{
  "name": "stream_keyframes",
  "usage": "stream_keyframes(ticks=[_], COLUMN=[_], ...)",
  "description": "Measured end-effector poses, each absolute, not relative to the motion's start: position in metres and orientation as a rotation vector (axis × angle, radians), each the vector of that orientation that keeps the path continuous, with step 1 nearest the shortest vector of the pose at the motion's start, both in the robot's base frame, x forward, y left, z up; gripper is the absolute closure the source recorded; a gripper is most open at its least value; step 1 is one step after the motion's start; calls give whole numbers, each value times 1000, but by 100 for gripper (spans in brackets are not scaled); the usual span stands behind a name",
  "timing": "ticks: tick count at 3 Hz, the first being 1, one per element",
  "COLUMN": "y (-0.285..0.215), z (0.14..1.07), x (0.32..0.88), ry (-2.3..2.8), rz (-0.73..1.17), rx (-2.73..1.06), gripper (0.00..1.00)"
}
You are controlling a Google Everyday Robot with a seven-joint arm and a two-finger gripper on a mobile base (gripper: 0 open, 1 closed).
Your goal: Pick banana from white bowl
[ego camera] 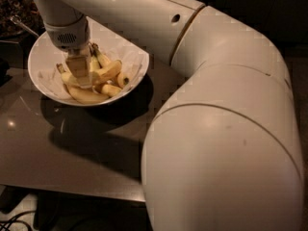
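Observation:
The white bowl (42, 57) stands at the far left of the dark table and holds several yellow bananas (109, 71). My gripper (79, 78) reaches straight down into the middle of the bowl, right among the bananas and touching them. It hides the bananas under it. The grey wrist sits just above the bowl's rim. I cannot make out whether a banana is held.
The dark glossy table (57, 148) stretches in front of the bowl to a near edge. My big white arm (226, 143) fills the right half of the view. Dark clutter (14, 13) lies behind the bowl at the top left. Cables lie on the floor at the bottom left.

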State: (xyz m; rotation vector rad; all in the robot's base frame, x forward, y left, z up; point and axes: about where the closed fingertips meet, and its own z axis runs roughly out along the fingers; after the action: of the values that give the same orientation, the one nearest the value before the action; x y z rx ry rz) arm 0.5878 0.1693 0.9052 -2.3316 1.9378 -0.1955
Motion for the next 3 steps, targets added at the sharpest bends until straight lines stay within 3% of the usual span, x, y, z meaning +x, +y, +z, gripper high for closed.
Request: stream_keyframes(ticks=[2, 3], y=[166, 158], z=[880, 870], x=[597, 598], ry=[1990, 2016], rz=[-194, -199], rx=[-2365, -2380], gripper=[43, 63])
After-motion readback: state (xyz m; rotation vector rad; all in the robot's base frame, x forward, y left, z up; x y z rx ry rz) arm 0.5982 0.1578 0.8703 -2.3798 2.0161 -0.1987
